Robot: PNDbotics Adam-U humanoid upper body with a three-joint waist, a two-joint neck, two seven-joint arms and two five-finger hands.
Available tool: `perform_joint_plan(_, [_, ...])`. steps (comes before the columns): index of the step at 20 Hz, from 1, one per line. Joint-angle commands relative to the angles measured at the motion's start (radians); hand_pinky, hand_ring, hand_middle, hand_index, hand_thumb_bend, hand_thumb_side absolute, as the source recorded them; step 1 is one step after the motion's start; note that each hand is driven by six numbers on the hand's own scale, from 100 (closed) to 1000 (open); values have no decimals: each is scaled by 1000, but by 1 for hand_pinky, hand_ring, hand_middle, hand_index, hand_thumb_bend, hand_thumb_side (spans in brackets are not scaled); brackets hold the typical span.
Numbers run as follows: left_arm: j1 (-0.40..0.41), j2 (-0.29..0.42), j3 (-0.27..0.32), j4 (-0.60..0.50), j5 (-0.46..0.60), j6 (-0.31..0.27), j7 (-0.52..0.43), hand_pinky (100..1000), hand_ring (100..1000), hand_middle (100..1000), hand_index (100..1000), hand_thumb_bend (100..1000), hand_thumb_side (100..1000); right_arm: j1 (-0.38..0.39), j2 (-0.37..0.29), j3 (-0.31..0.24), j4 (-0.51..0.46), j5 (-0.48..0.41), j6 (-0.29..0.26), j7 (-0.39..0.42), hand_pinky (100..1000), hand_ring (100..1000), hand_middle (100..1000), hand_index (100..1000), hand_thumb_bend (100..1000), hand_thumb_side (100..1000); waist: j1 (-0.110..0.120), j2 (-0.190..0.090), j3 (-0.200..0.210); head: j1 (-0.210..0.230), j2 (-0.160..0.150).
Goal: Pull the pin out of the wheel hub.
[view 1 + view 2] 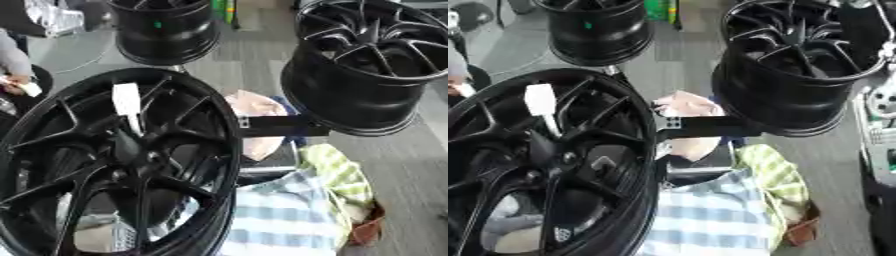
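A large black wheel hub (114, 165) with thin spokes fills the lower left of both eye views, its face turned toward me. A white pin (128, 102) with a flat, wide head sticks up from near the hub's centre, and its thinner shaft runs down to the spoke junction (138, 135). Nothing touches the pin. Parts of my hands show at the edges of the views.
Two more black wheels stand behind, one at the top centre (166, 30) and one at the upper right (367, 65). A black bar (280, 125) reaches between the wheels. A checked cloth (280, 215), a green striped cloth (337, 175) and a pinkish cloth (258, 107) lie below it.
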Motion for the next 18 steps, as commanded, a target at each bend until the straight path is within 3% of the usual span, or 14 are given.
perform_joint_plan(1, [-41,51,-35,47,-57,-54,-57,892,827,764,879,470,355,-20,-32,-2,-5,-9,-1,1,757,747,691,813,100,401,4,-13,2,-1,-11])
perform_joint_plan(10, [-112,10,-109,244,-197,-190,-206,901,843,780,888,500,380,-17,-45,0,2,-17,-2,-1,756,747,690,812,100,409,11,-12,13,-19,-20])
perform_joint_plan(18, [-180,-54,-159,343,-150,-189,-356,910,856,784,890,486,398,-16,-48,1,8,-23,-2,-2,755,747,690,812,100,419,12,-11,21,-31,-24])
